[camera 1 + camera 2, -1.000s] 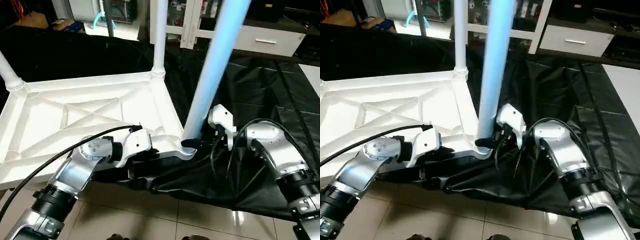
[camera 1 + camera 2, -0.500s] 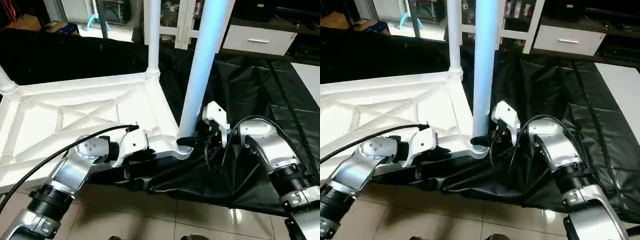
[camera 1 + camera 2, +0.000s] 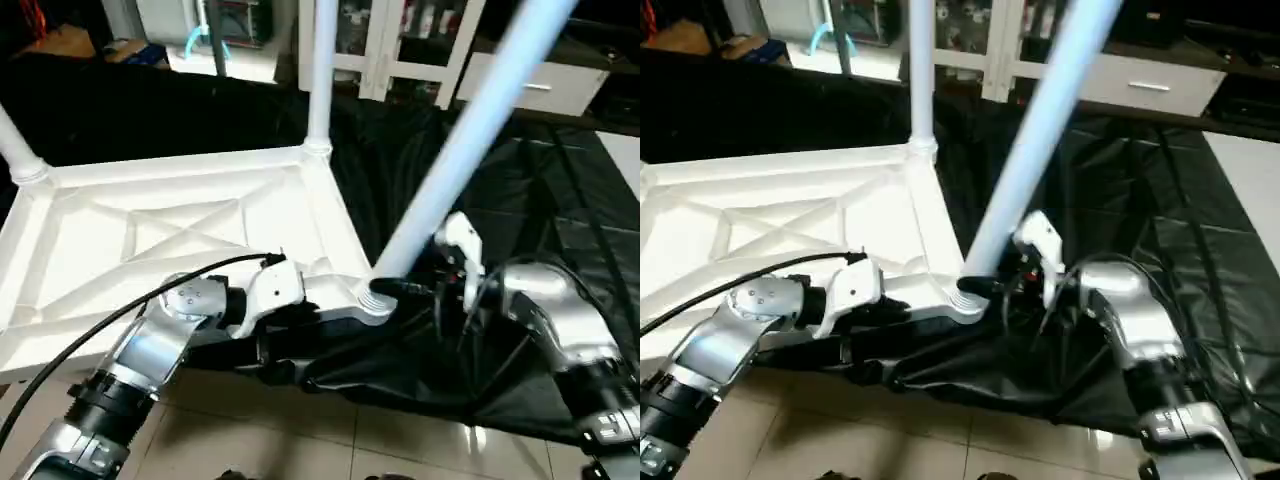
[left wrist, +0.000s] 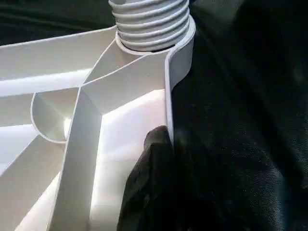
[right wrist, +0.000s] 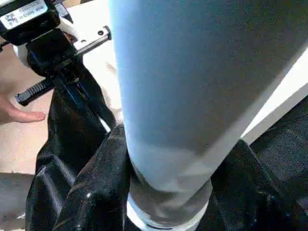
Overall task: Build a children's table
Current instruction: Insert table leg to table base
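The tabletop (image 3: 170,235) lies underside-up on the black sheet (image 3: 520,200) so its sockets face me. My right jaws (image 3: 405,288) grip the tilted leg (image 3: 450,165) at the near socket; my left jaws (image 3: 320,305), nearly closed, pinch the rim to steady it.

It looked like a robot test lab or workroom: a black plastic sheet (image 3: 520,200) covered the tiled floor (image 3: 300,440), and a white glass-door cabinet (image 3: 400,40) with a drawer (image 3: 545,85) stood at the upper right.
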